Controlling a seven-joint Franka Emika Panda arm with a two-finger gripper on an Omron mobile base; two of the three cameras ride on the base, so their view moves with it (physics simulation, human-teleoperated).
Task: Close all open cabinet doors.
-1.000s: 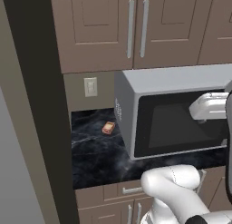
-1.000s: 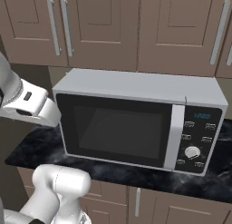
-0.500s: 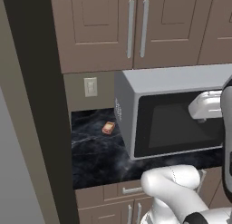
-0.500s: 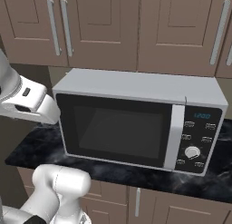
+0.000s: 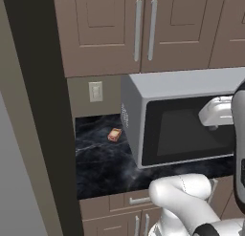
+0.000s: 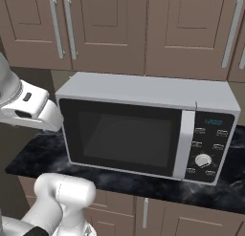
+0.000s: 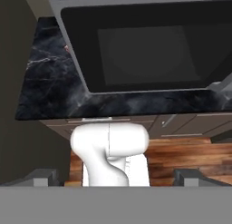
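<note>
Two cabinet doors (image 5: 100, 27) (image 5: 179, 25) hang above the microwave, taupe-brown with long silver bar handles, and both lie flush with their frames. The right base view shows the same doors (image 6: 103, 25) and one further right (image 6: 191, 29), also flush. My gripper (image 7: 117, 175) is open, its dark fingertips (image 7: 43, 175) wide apart with nothing between them. It faces down past the microwave's glass door toward the counter edge and the floor. The arm's white hand (image 5: 217, 111) (image 6: 31, 111) hovers in front of the microwave, well below the doors.
A silver microwave (image 6: 143, 130) stands on the black marble counter (image 5: 103, 158). A small orange item (image 5: 114, 134) lies by the wall under a white light switch (image 5: 95, 91). A tall dark panel (image 5: 43, 111) bounds the left side. Drawer fronts (image 6: 143, 216) run below.
The white hand has edged slightly to the left; the doors and everything else stay as they were.
</note>
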